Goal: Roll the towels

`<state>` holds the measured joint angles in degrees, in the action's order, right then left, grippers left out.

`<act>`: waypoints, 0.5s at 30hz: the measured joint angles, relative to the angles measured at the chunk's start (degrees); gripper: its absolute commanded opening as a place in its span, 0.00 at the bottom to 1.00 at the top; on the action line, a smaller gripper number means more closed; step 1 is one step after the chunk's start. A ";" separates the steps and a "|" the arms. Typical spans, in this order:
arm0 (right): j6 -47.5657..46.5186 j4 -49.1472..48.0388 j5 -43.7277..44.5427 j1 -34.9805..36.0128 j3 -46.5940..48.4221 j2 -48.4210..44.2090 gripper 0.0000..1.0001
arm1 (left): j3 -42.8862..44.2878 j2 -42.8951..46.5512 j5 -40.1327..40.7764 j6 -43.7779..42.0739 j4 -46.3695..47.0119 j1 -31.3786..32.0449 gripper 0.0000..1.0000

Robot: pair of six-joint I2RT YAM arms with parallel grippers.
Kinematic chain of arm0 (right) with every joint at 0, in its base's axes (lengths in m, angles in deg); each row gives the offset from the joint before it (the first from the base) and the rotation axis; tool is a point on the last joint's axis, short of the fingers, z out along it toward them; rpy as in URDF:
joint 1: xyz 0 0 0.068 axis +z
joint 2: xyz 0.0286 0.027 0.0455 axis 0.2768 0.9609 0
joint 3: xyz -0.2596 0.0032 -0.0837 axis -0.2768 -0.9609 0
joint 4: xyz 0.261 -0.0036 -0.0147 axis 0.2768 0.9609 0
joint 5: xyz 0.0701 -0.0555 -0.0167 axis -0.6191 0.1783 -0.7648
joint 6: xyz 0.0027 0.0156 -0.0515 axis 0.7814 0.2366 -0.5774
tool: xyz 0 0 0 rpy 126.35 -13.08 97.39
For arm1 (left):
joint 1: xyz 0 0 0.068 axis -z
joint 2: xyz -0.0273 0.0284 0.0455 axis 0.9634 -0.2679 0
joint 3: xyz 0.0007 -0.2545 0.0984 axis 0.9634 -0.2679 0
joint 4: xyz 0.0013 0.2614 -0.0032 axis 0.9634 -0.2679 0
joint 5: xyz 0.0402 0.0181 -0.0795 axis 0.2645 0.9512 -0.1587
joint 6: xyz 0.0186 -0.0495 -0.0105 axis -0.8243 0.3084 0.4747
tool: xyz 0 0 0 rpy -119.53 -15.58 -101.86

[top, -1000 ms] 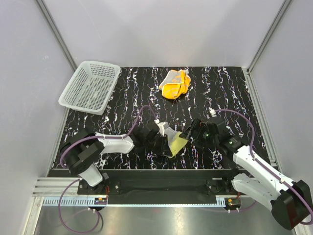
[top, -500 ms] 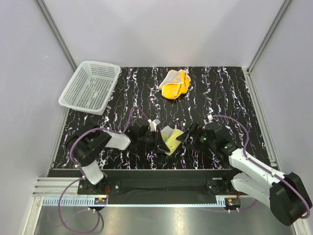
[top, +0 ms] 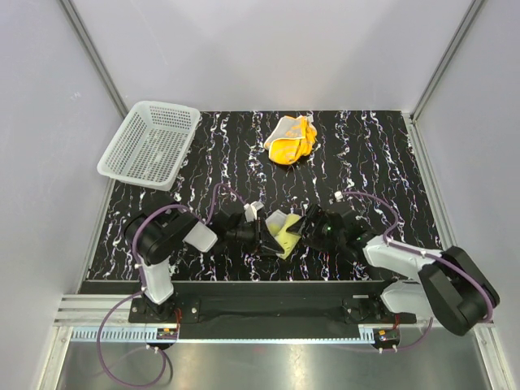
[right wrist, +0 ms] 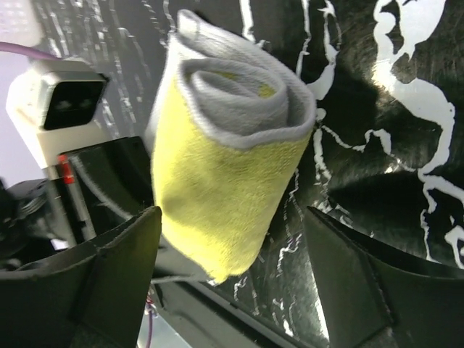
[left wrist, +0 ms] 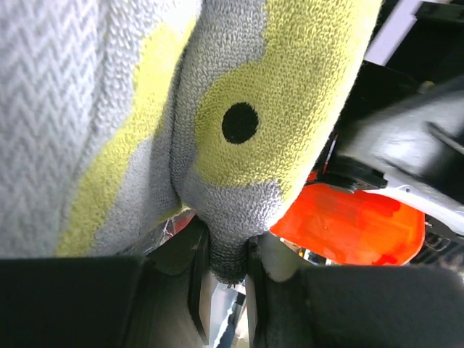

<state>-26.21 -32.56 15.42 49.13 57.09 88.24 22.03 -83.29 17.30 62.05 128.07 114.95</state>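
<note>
The right arm has drawn in lower and closer to the left one than a second ago, meeting it at lower centre of the black white-veined table. A white plastic mesh basket sits upper left, and a crumpled orange-yellow cloth towel lies upper centre. Between the grippers is the rolled yellow-and-grey terry towel. The left gripper is clenched on a towel fold. The right gripper is spread wide, its fingers flanking the roll's end.
</note>
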 measured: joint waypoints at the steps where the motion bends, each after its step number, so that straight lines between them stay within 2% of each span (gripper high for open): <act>1: 0.07 -0.66 0.22 0.26 -0.02 1.16 0.82 | -0.02 -0.13 -0.13 0.42 0.39 0.00 0.01; 6: 0.72 -4.37 0.96 1.44 -0.02 5.11 0.74 | -0.04 -1.01 -0.79 1.92 2.21 -0.09 0.02; 7: 0.79 -5.07 1.01 1.64 -0.02 5.68 0.65 | -0.04 -1.16 -0.90 2.12 2.60 -0.11 0.02; 10: 1.03 -6.99 1.05 2.05 0.00 7.45 0.54 | -0.04 -1.62 -1.14 2.51 3.17 -0.15 0.03; 11: 1.07 -7.56 1.03 2.16 0.00 7.98 0.48 | -0.04 -1.75 -1.20 2.60 3.30 -0.15 0.03; 13: 1.29 -8.50 1.01 2.32 0.02 8.85 0.44 | -0.04 -1.95 -1.29 2.64 3.41 -0.15 0.09; 15: 1.33 -9.01 1.01 2.49 0.09 9.16 0.41 | -0.04 -1.95 -1.29 2.60 3.39 -0.20 0.20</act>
<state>-24.88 -41.57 16.43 51.62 57.18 97.40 21.98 -85.23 16.01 64.65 131.46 114.75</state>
